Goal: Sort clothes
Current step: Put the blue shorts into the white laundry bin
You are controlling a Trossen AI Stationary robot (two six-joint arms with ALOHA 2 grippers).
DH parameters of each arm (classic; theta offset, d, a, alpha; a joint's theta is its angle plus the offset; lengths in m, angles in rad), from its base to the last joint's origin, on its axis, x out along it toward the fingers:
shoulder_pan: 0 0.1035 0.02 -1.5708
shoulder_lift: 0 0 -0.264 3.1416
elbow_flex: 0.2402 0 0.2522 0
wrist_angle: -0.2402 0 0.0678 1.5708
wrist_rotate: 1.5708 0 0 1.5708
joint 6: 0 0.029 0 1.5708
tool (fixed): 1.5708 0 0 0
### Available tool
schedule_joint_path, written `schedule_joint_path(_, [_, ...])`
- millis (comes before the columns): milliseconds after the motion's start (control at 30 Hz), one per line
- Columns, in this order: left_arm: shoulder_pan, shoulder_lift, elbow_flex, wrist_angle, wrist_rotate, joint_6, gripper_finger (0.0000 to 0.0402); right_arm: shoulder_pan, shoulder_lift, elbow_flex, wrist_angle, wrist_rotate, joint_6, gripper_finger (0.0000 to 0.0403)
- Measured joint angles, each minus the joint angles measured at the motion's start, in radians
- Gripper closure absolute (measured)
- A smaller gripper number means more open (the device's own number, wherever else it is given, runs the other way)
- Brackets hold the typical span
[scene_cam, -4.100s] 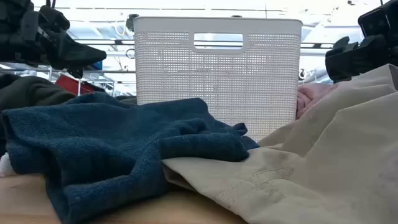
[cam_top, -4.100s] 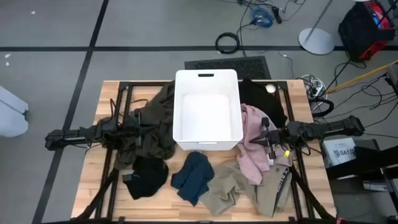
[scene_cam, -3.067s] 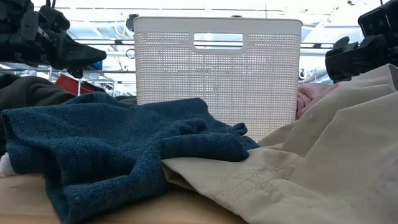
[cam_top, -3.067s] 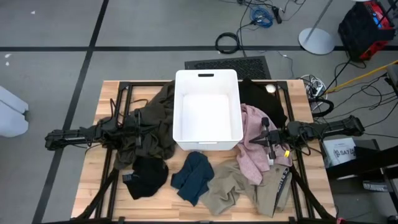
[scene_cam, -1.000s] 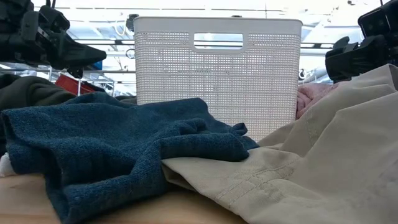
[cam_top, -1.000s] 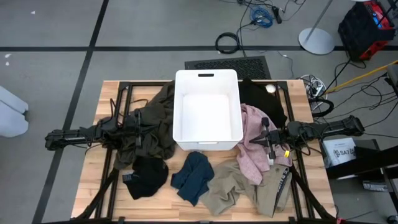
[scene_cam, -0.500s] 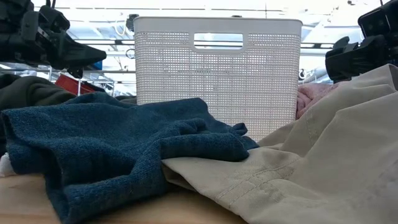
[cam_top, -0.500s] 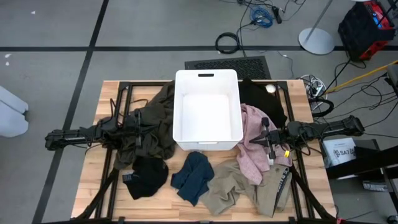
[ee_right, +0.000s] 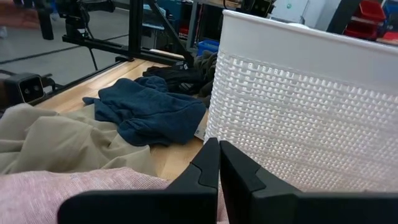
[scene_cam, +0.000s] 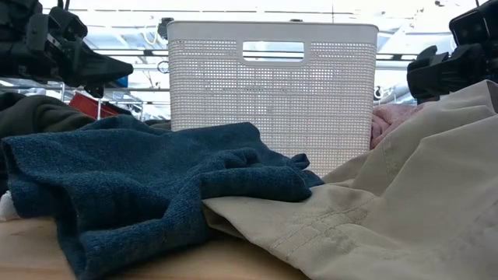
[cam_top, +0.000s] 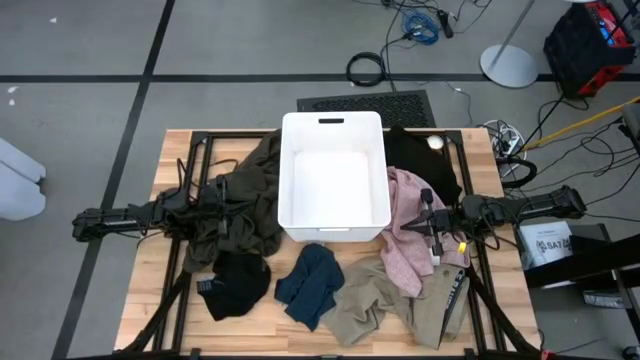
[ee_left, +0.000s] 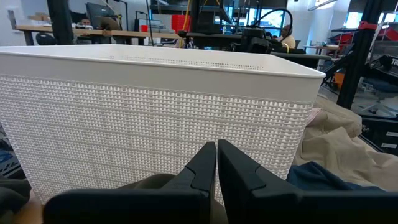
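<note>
Your left hand (cam_top: 243, 193) hovers, fingers together and empty, over the large dark olive fabric garment (cam_top: 240, 200) left of the white rectangular plastic bin (cam_top: 334, 125) on the wooden surface (cam_top: 160, 300). A black garment (cam_top: 238, 283), navy blue garment (cam_top: 312, 283) and khaki tan garment (cam_top: 362, 300) lie along the front. Your right hand (cam_top: 428, 215), fingers pressed together, hangs over the pale pink garment (cam_top: 405, 240).

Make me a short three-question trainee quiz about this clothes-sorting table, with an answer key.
1. True or false: the white bin already holds a garment.
2. Which garment lies under the right hand? A navy, B pale pink, C black.
3. Fill in: the left hand hangs over the dark ____ garment.

Key: 1 false, its floor is bare. 2 B, the pale pink garment. 3 olive.
</note>
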Motion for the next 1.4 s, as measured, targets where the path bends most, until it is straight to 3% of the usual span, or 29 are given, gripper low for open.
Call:
schedule_joint_path(200, [0.0, 0.0, 0.0, 0.0, 0.0, 0.0, 0.0378, 0.0, 0.0, 0.0, 0.008, 0.0, -0.033, 0.0403])
schedule_joint_path(700, [0.0, 0.0, 0.0, 0.004, -0.001, -0.006, 0.0378, 0.0, 0.0, 0.0, 0.017, -0.001, 0.12, 0.0403])
schedule_joint_path(967, [0.0, 0.0, 0.0, 0.004, -0.02, -0.235, 0.0378, 0.0, 0.0, 0.002, 0.19, -0.001, 0.237, 0.0403])
schedule_joint_path(1100, [0.0, 0.0, 0.0, 0.003, -0.073, -0.264, 0.0378, 0.0, 0.0, 0.002, 0.243, -0.001, 0.248, 0.0403])
schedule_joint_path(1400, [0.0, 0.0, 0.0, -0.002, -0.074, -0.264, 0.0378, 0.0, 0.0, 0.002, 0.307, -0.001, 0.248, 0.0403])
